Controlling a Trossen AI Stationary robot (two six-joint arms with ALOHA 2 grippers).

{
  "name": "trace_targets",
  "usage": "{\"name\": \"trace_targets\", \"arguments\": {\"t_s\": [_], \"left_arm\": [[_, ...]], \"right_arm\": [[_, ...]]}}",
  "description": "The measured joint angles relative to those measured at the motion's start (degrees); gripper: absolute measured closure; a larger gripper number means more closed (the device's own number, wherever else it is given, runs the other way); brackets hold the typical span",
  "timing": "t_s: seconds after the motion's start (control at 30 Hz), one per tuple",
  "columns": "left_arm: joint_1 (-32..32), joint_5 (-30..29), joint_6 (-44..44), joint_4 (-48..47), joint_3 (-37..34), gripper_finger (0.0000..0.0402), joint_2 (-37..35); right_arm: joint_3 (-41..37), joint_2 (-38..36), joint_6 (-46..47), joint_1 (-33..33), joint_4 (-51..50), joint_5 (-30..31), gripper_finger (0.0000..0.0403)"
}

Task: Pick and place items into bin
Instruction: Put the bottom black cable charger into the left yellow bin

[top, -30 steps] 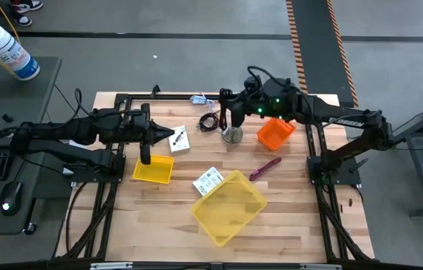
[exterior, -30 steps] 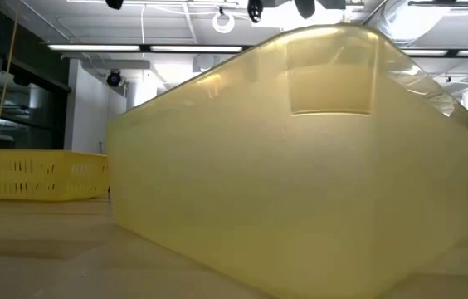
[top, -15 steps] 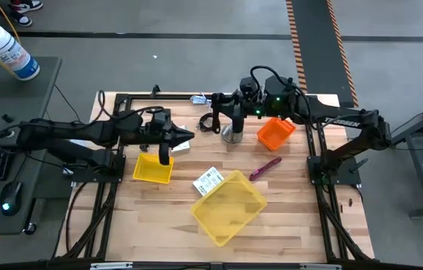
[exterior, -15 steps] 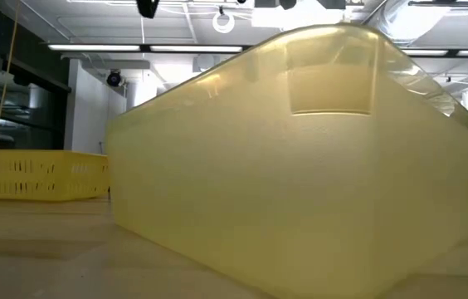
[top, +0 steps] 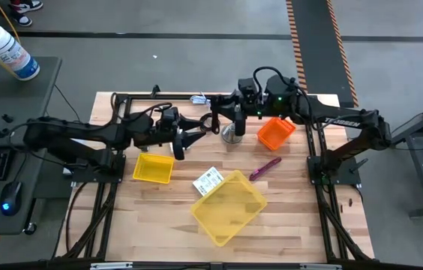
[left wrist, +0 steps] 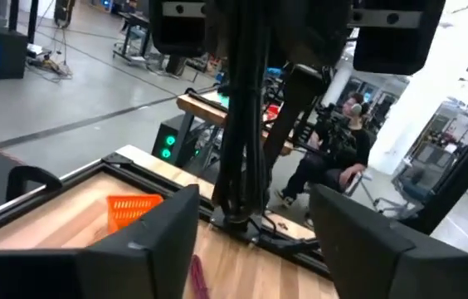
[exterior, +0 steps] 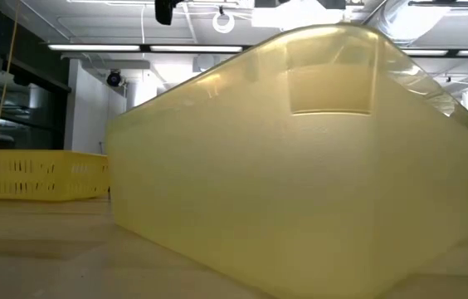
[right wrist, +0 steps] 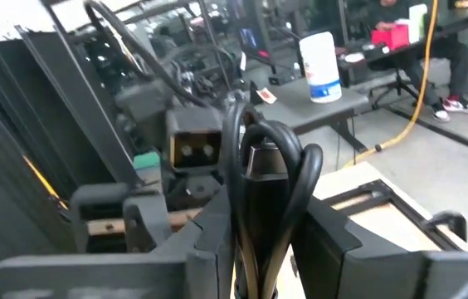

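Risk sits with the cable: the right gripper holds its black loops pinched between narrow fingers, lifted above the table on the far side of the bin, and a loose coil could slip free or snag the cone just beside it as the arm swings over. The left gripper hovers near, also beyond the bin, fingers spread wide and empty; the two arms are close enough that a careless move could knock them together. The label card touches the bin's far rim, so a low pass might push it under. The purple tool lies just beside the bin, toward the orange basket. The yellow basket sits near the bin's other side. Nothing shows inside the bin yet, by the high view.
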Motion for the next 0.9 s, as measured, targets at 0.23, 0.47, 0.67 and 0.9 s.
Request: {"name": "trace_targets", "arguments": {"t_s": [0.23, 0.47, 0.67, 0.9], "left_arm": [[0.0, -4.4, -3.1, 4.9, 0.0, 0.015, 2.9], [0.0, -4.5, -3.2, 11.7, 0.0, 0.0147, 6.0], [0.0, -4.5, -3.7, 11.6, 0.0, 0.0147, 6.0], [0.0, -7.3, -3.2, 11.1, 0.0, 0.0171, 6.0]], "right_arm": [[0.0, 0.0, -0.4, 0.0, 2.3, -1.8, 0.0317], [0.0, 1.5, -0.6, 0.0, 3.8, -2.7, 0.0315], [0.0, 2.8, -0.5, 0.1, 4.4, -3.7, 0.0316], [0.0, 2.9, -0.6, 1.1, 6.9, -3.5, 0.0316]]}}
